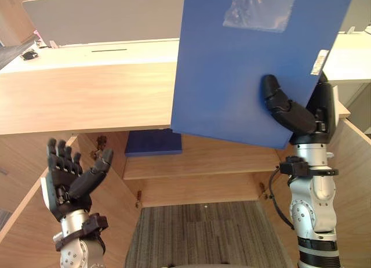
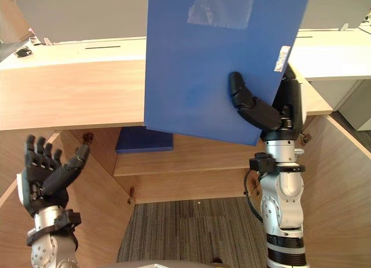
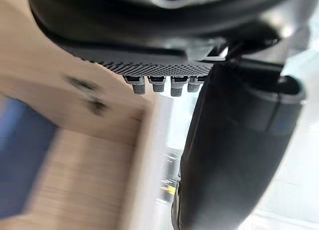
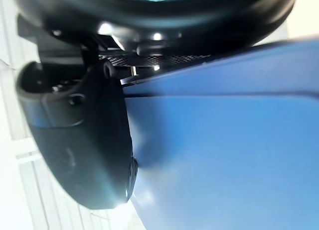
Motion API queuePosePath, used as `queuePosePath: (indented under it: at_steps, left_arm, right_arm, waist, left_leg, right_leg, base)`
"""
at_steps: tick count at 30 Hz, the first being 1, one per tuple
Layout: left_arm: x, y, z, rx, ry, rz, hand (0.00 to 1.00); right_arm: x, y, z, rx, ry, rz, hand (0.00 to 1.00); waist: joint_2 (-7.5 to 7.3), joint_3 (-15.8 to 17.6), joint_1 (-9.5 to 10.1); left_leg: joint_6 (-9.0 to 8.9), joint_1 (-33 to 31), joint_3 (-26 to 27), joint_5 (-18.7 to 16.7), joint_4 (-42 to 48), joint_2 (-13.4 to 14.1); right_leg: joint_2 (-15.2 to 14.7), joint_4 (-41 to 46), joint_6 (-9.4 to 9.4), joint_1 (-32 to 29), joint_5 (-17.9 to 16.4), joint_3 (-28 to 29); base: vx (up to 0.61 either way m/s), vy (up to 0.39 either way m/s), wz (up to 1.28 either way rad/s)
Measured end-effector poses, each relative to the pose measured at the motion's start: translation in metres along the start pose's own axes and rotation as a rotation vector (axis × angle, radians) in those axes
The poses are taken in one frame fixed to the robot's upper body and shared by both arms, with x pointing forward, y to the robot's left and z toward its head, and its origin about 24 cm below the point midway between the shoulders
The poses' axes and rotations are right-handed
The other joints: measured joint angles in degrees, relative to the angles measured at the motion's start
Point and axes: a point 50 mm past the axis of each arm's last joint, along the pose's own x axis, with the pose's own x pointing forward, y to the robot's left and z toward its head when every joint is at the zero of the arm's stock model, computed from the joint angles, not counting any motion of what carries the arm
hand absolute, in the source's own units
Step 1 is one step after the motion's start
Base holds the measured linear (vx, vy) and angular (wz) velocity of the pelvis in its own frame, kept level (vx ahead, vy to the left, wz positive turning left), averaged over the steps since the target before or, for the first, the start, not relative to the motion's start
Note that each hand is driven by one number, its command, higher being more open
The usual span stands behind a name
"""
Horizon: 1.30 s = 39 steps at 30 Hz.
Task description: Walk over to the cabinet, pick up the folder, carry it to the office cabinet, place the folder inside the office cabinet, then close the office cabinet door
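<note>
My right hand holds the blue folder upright in front of me, above the open cabinet. It pinches the folder near its lower right corner: the thumb lies across the face turned toward me, and the fingers are behind the board, out of sight. The folder tilts slightly, its lower edge sloping down toward my right. It hangs in the air and touches neither the cabinet top nor the shelf. A clear pocket sits near its upper edge, and a small white label is on its right edge, just above my hand.

My left hand is raised at my lower left, well apart from the folder. It is empty, fingers straight and slightly spread, thumb standing out to the side (palm turned toward the middle).

The cabinet is light wood with a broad flat top. Inside, on the shelf, lies a second flat blue thing, partly hidden behind the folder's lower left corner. Grey striped carpet shows below the shelf, between my arms. Beyond the cabinet top stands a white partition.
</note>
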Motion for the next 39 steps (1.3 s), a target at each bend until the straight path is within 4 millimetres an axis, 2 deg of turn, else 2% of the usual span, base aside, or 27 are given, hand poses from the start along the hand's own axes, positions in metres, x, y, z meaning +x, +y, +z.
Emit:
queuePosePath:
  at_steps: [2,5,6,8,9,11,12,14,16,18,19,22,24,25,27,28,31,33,36,38,39]
  left_arm:
    - [-0.004,0.003,-0.017,0.043,0.083,0.001,1.0]
    - [-0.018,0.019,-0.06,0.131,0.29,0.032,1.0]
    - [-0.022,0.022,-0.068,0.142,0.334,0.041,1.0]
    - [-0.04,0.034,-0.1,0.177,0.511,0.083,1.0]
    - [-0.045,0.037,-0.107,0.191,0.554,0.092,1.0]
    - [-0.066,0.051,-0.13,0.241,0.712,0.133,1.0]
    - [-0.069,0.053,-0.135,0.247,0.745,0.141,1.0]
    - [-0.086,0.066,-0.148,0.321,0.871,0.152,1.0]
    - [-0.088,0.074,-0.153,0.375,0.923,0.142,1.0]
    - [-0.078,0.072,-0.155,0.413,0.928,0.111,1.0]
    - [-0.067,0.066,-0.156,0.421,0.913,0.083,1.0]
    - [-0.038,0.046,-0.155,0.425,0.85,0.013,1.0]
    - [-0.02,0.03,-0.153,0.422,0.803,-0.038,1.0]
    - [-0.019,0.029,-0.153,0.421,0.801,-0.04,1.0]
    - [-0.002,0.015,-0.148,0.403,0.743,-0.069,1.0]
    - [0.002,0.01,-0.147,0.401,0.727,-0.082,1.0]
    - [0.017,-0.008,-0.14,0.383,0.655,-0.125,1.0]
    - [0.027,-0.019,-0.134,0.363,0.607,-0.138,1.0]
    - [0.043,-0.035,-0.122,0.326,0.528,-0.156,1.0]
    - [0.054,-0.043,-0.113,0.312,0.478,-0.173,1.0]
    - [0.055,-0.045,-0.111,0.304,0.466,-0.172,1.0]
  right_arm:
    - [0.0,0.002,0.001,0.005,-0.004,0.011,0.0]
    - [0.0,0.018,-0.003,0.059,0.008,0.069,0.0]
    - [0.0,0.022,-0.004,0.071,0.011,0.086,0.0]
    - [-0.002,0.043,-0.008,0.12,0.035,0.175,0.0]
    - [-0.003,0.049,-0.011,0.135,0.046,0.204,0.0]
    - [-0.012,0.078,-0.02,0.2,0.106,0.341,0.0]
    - [-0.015,0.085,-0.022,0.216,0.123,0.379,0.0]
    - [-0.029,0.114,-0.035,0.242,0.197,0.534,0.0]
    - [-0.035,0.131,-0.049,0.207,0.249,0.642,0.0]
    - [-0.035,0.143,-0.064,0.122,0.282,0.729,0.0]
    - [-0.032,0.146,-0.074,0.058,0.301,0.767,0.0]
    - [-0.027,0.145,-0.097,-0.104,0.357,0.786,0.0]
    - [-0.028,0.136,-0.115,-0.185,0.449,0.749,0.0]
    - [-0.028,0.135,-0.117,-0.188,0.457,0.744,0.0]
    - [-0.025,0.127,-0.122,-0.215,0.484,0.702,0.0]
    - [-0.023,0.125,-0.122,-0.222,0.485,0.691,0.0]
    - [-0.003,0.116,-0.117,-0.231,0.442,0.585,0.0]
    - [0.013,0.105,-0.111,-0.201,0.398,0.436,0.0]
    - [0.046,0.08,-0.093,-0.091,0.306,0.165,0.0]
    - [0.067,0.056,-0.078,0.008,0.231,-0.04,0.0]
    - [0.072,0.049,-0.075,0.039,0.214,-0.096,0.0]
  waist:
    - [-0.01,0.0,-0.04]
    - [0.0,0.0,-0.44]
    - [-0.04,-0.1,-0.48]
    - [-0.11,-0.1,-0.44]
    - [-0.14,-0.1,-0.43]
    - [-0.27,-0.2,-0.16]
    - [-0.31,-0.2,-0.09]
    - [-0.72,-0.1,-0.01]
    - [-1.31,0.9,-0.03]
    - [-1.43,3.7,0.17]
    - [-1.16,6.0,0.51]
    - [-0.15,11.3,1.48]
    - [0.42,15.3,1.49]
    - [0.45,15.5,1.45]
    - [0.95,18.3,1.49]
    - [1.23,18.9,1.5]
    - [2.2,21.2,1.58]
    - [2.36,21.5,1.62]
    - [2.49,21.7,1.7]
    - [2.48,22.8,2.13]
    - [2.48,22.8,2.33]
  left_leg:
    - [-0.3,0.1,-0.1,0.3,-0.7,0.0]
    - [-0.17,0.0,-0.1,0.9,-1.2,0.1]
    - [-0.2,0.0,-0.1,1.0,-1.4,0.1]
    - [-0.24,-0.2,0.1,1.1,-1.5,0.2]
    - [-0.25,-0.2,0.1,1.1,-1.5,0.2]
    - [-0.32,-0.3,0.4,1.1,-1.6,0.3]
    - [-0.32,-0.4,0.5,1.1,-1.6,0.3]
    - [-0.4,-1.5,0.7,1.0,-0.8,0.3]
    - [-0.6,-3.9,0.8,-0.4,2.6,0.7]
    - [-0.61,-8.2,0.8,-2.9,9.2,1.7]
    - [-0.59,-11.9,0.7,-4.5,14.0,2.6]
    - [-0.53,-19.7,-0.1,-6.7,22.5,4.3]
    - [-0.9,-26.1,-1.5,-8.7,28.5,5.0]
    - [-0.99,-27.0,-1.6,-8.9,29.2,5.0]
    - [-0.74,-32.5,-2.2,-10.0,33.8,5.0]
    - [-0.67,-33.8,-2.3,-10.2,34.9,5.0]
    - [-0.11,-40.7,-2.6,-11.6,41.3,6.2]
    - [-0.11,-45.5,-3.2,-13.2,45.7,7.0]
    - [-0.21,-53.3,-5.0,-14.9,52.3,8.2]
    - [-0.39,-56.5,-5.8,-15.2,54.5,8.5]
    - [-0.41,-57.2,-5.9,-15.3,54.8,8.5]
  right_leg:
    - [0.1,-0.1,-0.02,-0.2,0.0,-0.1]
    - [0.2,-0.4,-0.09,-0.4,-0.1,-0.1]
    - [0.3,-0.4,-0.1,-0.6,-0.1,-0.1]
    - [0.4,-0.4,-0.1,-1.0,-0.1,0.0]
    - [0.4,-0.4,-0.1,-1.0,-0.1,0.0]
    - [0.5,-0.4,-0.09,-1.3,-0.1,0.2]
    - [0.5,-0.4,-0.09,-1.4,-0.1,0.2]
    - [0.5,-0.4,-0.11,-2.4,-0.1,0.6]
    - [0.4,0.2,-0.23,-3.6,0.0,0.9]
    - [0.6,2.6,-0.67,-6.1,-0.3,1.1]
    - [1.0,4.8,-0.97,-8.6,-0.6,1.1]
    - [1.8,11.3,-1.54,-15.4,-2.0,0.7]
    - [1.2,19.7,-1.49,-22.4,-5.3,-0.1]
    - [1.1,20.7,-1.51,-23.4,-5.7,-0.2]
    - [0.3,27.5,-1.51,-29.8,-8.3,-0.3]
    - [0.2,29.0,-1.56,-31.1,-8.7,-0.3]
    - [0.0,35.8,-1.87,-38.4,-10.8,-0.2]
    - [0.0,40.5,-2.11,-43.3,-12.7,-0.4]
    - [0.0,46.9,-2.67,-50.3,-14.9,-1.8]
    - [-0.1,49.4,-3.0,-53.2,-15.8,-2.3]
    - [-0.1,49.9,-3.08,-54.0,-15.9,-2.3]
  base:
    - [-0.04,-0.032,0.02]
    - [-0.03,-0.039,-0.01]
    - [0.0,0.0,0.0]
    - [-0.01,-0.031,-0.02]
    - [-0.01,-0.033,-0.03]
    - [-0.01,-0.026,-0.05]
    - [-0.02,-0.02,-0.05]
    - [-0.03,-0.019,-0.04]
    - [-0.06,-0.022,-0.04]
    - [-0.12,-0.038,-0.03]
    - [-0.18,-0.036,-0.04]
    - [-0.22,-0.025,0.05]
    - [-0.27,0.009,0.24]
    - [-0.19,0.019,0.2]
    - [-0.12,0.01,0.16]
    - [-0.11,0.002,0.1]
    - [-0.11,-0.015,-0.02]
    - [-0.07,-0.022,0.0]
    - [-0.07,-0.04,0.1]
    - [-0.08,-0.047,0.1]
    - [-0.06,-0.04,0.05]
